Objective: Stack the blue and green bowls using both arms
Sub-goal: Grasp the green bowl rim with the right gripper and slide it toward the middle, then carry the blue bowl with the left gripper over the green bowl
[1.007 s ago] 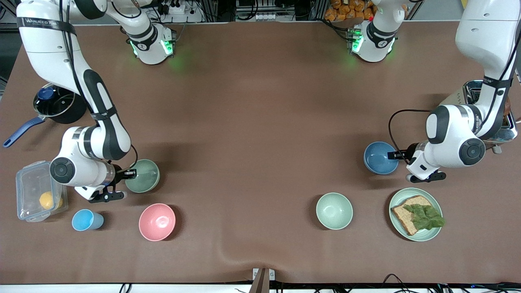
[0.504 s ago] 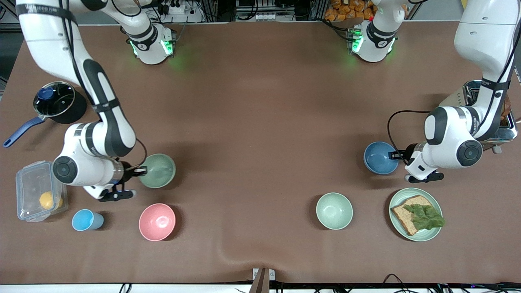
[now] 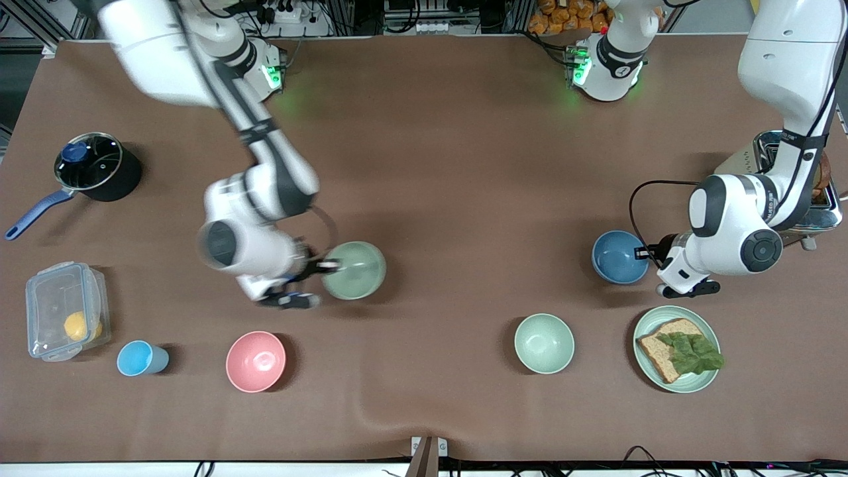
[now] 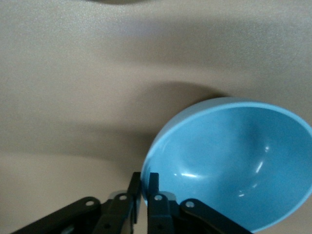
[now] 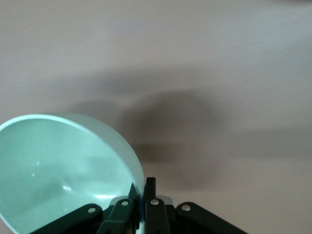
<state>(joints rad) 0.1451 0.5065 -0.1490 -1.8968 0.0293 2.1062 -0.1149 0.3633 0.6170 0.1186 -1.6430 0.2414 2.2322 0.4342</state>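
Since the earlier frames the right arm has been carrying the small round sage-green bowl (image 3: 354,269) away from the right arm's end of the counter (image 3: 437,165), off the spot beside the clear plastic lidded box (image 3: 65,319), and toward the counter's middle; the right tool (image 3: 317,267) is clamping the bowl's rim, one finger inside and one outside, as the right wrist view shows with the glossy green bowl (image 5: 68,170) pinched at the fingers (image 5: 150,195); the bowl is hanging above the bare brown surface, casting a shadow below it; the left arm has barely been moving; the left tool (image 3: 648,252) is gripping the rim of the small round glossy sky-blue bowl (image 3: 619,257), which is sitting near the left arm's end of the counter, and the left wrist view is showing the blue bowl (image 4: 234,161) with its rim caught tight in the closed left tool (image 4: 144,184); the paler mint-green bowl (image 3: 544,343) and the flat pale-green plate with bread and lettuce (image 3: 676,348) are lying toward the counter's front edge, nearer the camera than the blue bowl; the pink round bowl (image 3: 256,361) and the small light-blue cup (image 3: 140,358) are resting along the same edge toward the right arm's end.
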